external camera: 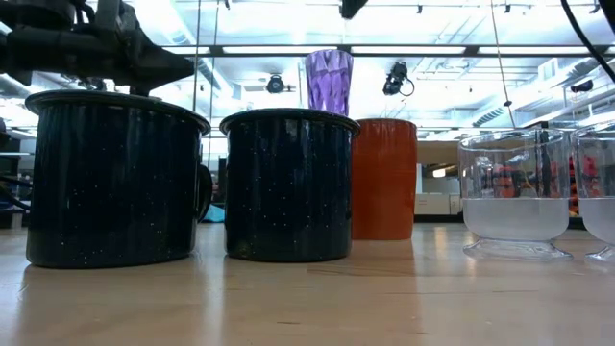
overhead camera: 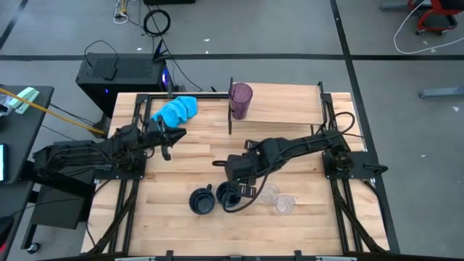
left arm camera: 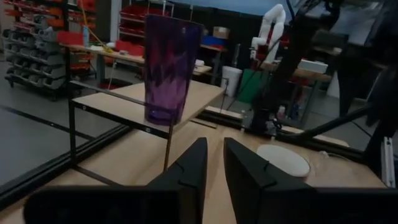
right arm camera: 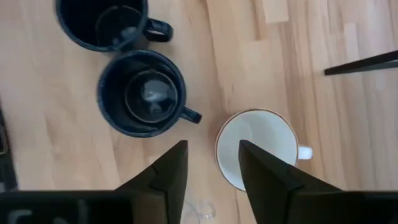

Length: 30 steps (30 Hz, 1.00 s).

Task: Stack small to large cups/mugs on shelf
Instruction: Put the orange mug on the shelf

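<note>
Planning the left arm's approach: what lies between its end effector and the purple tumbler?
Nothing loose: in the left wrist view, only bare tabletop, then the shelf edge and a black upright, separate the left end effector from the purple tumbler.

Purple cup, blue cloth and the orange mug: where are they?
purple tumbler (overhead camera: 241,99), high view, its side wall.
blue cloth (overhead camera: 176,110), high view, the middle of the cloth.
orange mug (external camera: 384,179), low view, its outer wall.
</note>
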Each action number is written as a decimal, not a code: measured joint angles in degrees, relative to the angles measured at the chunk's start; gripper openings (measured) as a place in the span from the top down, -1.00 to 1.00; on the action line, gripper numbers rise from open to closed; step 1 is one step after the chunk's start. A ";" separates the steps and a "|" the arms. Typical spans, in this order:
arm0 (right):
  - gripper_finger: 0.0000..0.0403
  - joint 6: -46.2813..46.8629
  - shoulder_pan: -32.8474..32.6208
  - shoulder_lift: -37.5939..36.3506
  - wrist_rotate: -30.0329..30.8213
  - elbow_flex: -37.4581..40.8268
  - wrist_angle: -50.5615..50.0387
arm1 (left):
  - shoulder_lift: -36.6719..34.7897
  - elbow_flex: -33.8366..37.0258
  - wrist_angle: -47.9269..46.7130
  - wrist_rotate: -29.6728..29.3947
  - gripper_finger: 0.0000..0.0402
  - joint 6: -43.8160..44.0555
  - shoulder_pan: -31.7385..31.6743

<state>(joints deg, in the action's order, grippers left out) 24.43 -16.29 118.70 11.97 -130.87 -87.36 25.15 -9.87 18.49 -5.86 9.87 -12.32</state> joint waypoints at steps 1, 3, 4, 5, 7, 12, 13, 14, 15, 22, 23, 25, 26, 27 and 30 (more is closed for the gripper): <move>0.20 0.00 0.02 0.29 0.00 0.00 -0.34 | -0.02 0.00 0.25 -0.09 0.68 0.00 0.02; 0.14 -0.11 0.10 0.52 0.39 0.00 -1.13 | -0.02 0.00 0.15 -0.09 0.67 0.89 0.02; 0.11 -0.13 0.09 0.52 0.96 0.00 -1.62 | -0.02 0.00 -0.09 -0.09 0.67 1.94 0.02; 0.09 -0.03 0.03 0.53 1.59 0.00 -2.04 | -0.02 0.00 -0.35 -0.09 0.67 2.92 0.06; 0.06 0.37 0.00 0.54 2.41 0.01 -2.71 | -0.02 0.00 -0.76 -0.09 0.68 4.38 0.06; 0.02 0.38 0.09 0.42 3.25 2.30 -2.45 | -0.02 0.00 -0.86 0.08 0.73 4.53 0.05; 0.02 0.01 0.12 0.24 3.24 3.34 -2.41 | -0.02 0.00 -0.89 0.08 0.74 4.53 0.04; 0.02 -0.40 0.24 0.04 3.23 4.45 -2.24 | -0.02 0.00 -0.92 0.08 0.74 4.53 0.04; 0.02 -0.74 0.42 -0.38 3.23 5.62 -1.84 | -0.02 0.00 -0.90 0.08 0.75 4.52 0.06; 0.02 -2.47 2.39 -6.82 2.20 20.19 9.88 | -0.02 0.00 -0.90 0.08 0.72 4.46 0.04; 0.02 -2.49 2.63 -8.06 1.66 22.47 11.89 | -0.02 0.00 -0.90 0.08 0.72 4.46 0.04; 0.02 -2.38 2.72 -10.26 0.88 26.82 15.78 | -0.02 0.00 -0.90 0.08 0.72 4.46 0.04; 0.02 -2.25 2.71 -11.24 0.54 29.08 17.54 | -0.02 0.00 -0.90 0.08 0.72 4.44 0.04; 0.02 -2.16 2.77 -11.96 0.23 31.11 19.09 | -0.02 0.00 -0.90 0.08 0.73 4.44 0.02; 0.02 -1.99 2.84 -13.10 -0.24 35.69 22.38 | -0.02 0.00 -0.89 0.08 0.75 4.40 0.02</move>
<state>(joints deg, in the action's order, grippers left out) 22.43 -13.45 105.59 11.73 -95.18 -64.97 25.12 -9.87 17.60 -5.78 14.27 -12.29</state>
